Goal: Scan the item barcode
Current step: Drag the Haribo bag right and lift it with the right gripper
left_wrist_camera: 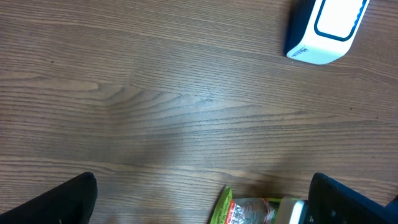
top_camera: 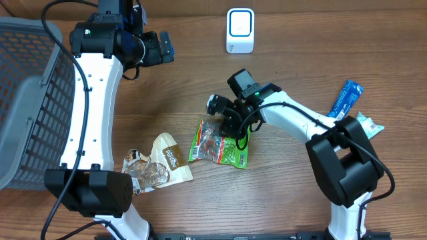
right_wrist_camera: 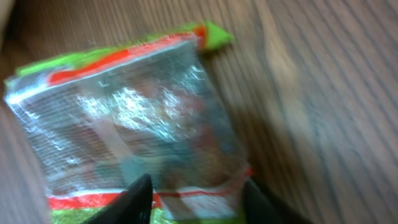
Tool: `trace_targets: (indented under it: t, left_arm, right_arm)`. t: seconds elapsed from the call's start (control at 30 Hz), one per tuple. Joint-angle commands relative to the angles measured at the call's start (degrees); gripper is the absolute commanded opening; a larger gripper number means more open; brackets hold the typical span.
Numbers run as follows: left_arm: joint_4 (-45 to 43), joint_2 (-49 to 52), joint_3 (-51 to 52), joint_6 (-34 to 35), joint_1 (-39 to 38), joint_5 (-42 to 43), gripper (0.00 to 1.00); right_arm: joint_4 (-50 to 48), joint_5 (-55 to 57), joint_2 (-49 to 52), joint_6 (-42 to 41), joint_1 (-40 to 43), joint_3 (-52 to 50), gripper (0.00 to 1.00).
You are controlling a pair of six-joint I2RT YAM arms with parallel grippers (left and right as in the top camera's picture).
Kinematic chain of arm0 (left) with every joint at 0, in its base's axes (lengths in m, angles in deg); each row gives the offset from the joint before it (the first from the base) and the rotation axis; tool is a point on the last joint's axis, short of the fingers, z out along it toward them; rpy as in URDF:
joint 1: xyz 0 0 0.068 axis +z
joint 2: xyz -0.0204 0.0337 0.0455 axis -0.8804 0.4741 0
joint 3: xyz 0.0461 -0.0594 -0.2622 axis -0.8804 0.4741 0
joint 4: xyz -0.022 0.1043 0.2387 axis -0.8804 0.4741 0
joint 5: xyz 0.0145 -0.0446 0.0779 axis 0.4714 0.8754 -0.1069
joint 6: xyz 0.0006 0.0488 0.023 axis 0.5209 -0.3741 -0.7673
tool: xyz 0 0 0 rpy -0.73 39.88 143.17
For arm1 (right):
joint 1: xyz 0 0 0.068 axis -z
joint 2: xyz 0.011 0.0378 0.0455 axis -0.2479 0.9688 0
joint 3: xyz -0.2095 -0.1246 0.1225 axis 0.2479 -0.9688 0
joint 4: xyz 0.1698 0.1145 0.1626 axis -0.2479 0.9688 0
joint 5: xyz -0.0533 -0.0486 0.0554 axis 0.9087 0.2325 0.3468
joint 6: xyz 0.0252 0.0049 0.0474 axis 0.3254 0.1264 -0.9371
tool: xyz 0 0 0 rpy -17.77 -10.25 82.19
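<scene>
My right fingers (right_wrist_camera: 140, 199) are down over the green crinkly plastic snack packet with a clear window (top_camera: 219, 143), which lies flat on the brown wooden desk (top_camera: 187, 87) near its middle. In the right wrist view the two tips stand apart over the red band across the packet's (right_wrist_camera: 137, 124) middle, with the clear film between them. I cannot tell whether they are pinching it or only straddling it.

My left fingers (left_wrist_camera: 56, 205) are spread wide and grasp nothing, hovering over bare wood at the far side of the desk. One corner of the packet (left_wrist_camera: 245, 210) shows between them at the bottom of that view.

The white boxy barcode scanner (top_camera: 240, 30) stands at the far edge, well apart from the packet. A tan and white snack pouch (top_camera: 160, 167) lies just to the packet's left. A grey mesh basket (top_camera: 27, 100) sits at the left edge, and a blue wrapper (top_camera: 345, 97) lies at the right.
</scene>
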Motion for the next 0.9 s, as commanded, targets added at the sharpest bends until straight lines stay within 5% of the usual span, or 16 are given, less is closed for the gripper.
trace_targets:
  t: [0.0,0.4,0.47,0.53,0.63,0.77,0.87]
  left_arm:
    - [-0.02,0.13,-0.81,0.57,-0.24,-0.33,1.0]
    - [-0.02,0.13,-0.81,0.57,-0.24,-0.33,1.0]
    - [-0.02,0.13,-0.81,0.57,-0.24,-0.33,1.0]
    - [-0.02,0.13,-0.81,0.57,-0.24,-0.35,1.0]
    - [-0.02,0.13,-0.81,0.57,-0.24,-0.35,1.0]
    - [-0.02,0.13,-0.81,0.57,-0.24,-0.35,1.0]
    - [-0.02,0.13,-0.81,0.57,-0.24,-0.35,1.0]
  right_arm:
    - [0.17,4.37,2.1,-7.78,1.7,0.66,0.31]
    - [11.06,7.04,4.74,-25.22,2.36,0.66,0.38]
    - [12.94,11.76,4.74,-33.05,2.49,0.66,0.39]
    - [18.08,24.96,4.74,-51.8,3.19,0.61,0.42]
    - [24.04,32.63,4.74,-64.13,4.52,0.59,0.47]
    - [28.33,31.58,4.72,-64.35,7.15,0.61,0.51]
    - [28.04,21.84,3.85,-52.48,9.09,1.51,0.63]
